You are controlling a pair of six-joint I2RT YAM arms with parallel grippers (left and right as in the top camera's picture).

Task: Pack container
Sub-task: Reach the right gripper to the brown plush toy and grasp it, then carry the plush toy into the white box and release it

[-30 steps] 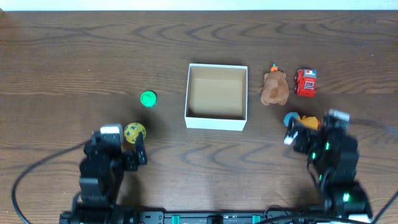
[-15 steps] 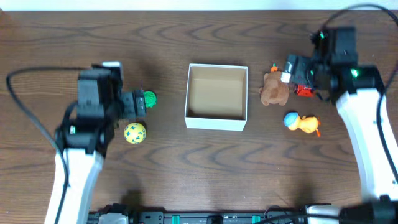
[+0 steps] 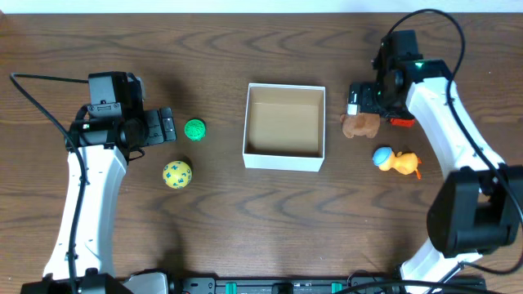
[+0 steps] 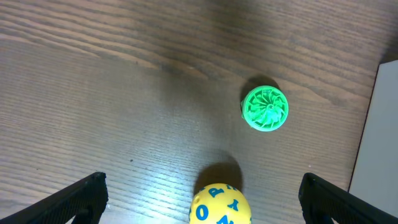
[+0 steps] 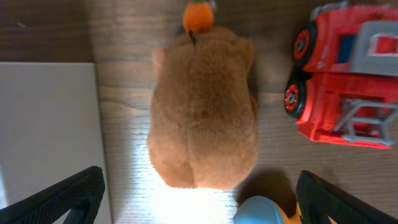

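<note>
Five small toys lie around one low-walled square white cardboard box point(image 3: 284, 161) with a tan inside. It sits mid-worktop point(image 3: 261, 220), mouth up, sides square to the worktop's edges, neither side clearly longer. To its left are a green ribbed ball point(image 3: 194, 129) and a yellow ball with blue letters point(image 3: 176, 174). To its right are a brown plush animal point(image 3: 359, 125) near its wall, a red toy fire truck point(image 5: 348, 74) and a blue-and-orange duck point(image 3: 396, 160). The left pincer point(image 3: 166, 126), fingers spread, is just beside the green ball. The right pincer point(image 3: 360, 100), also spread, hangs over the plush.
</note>
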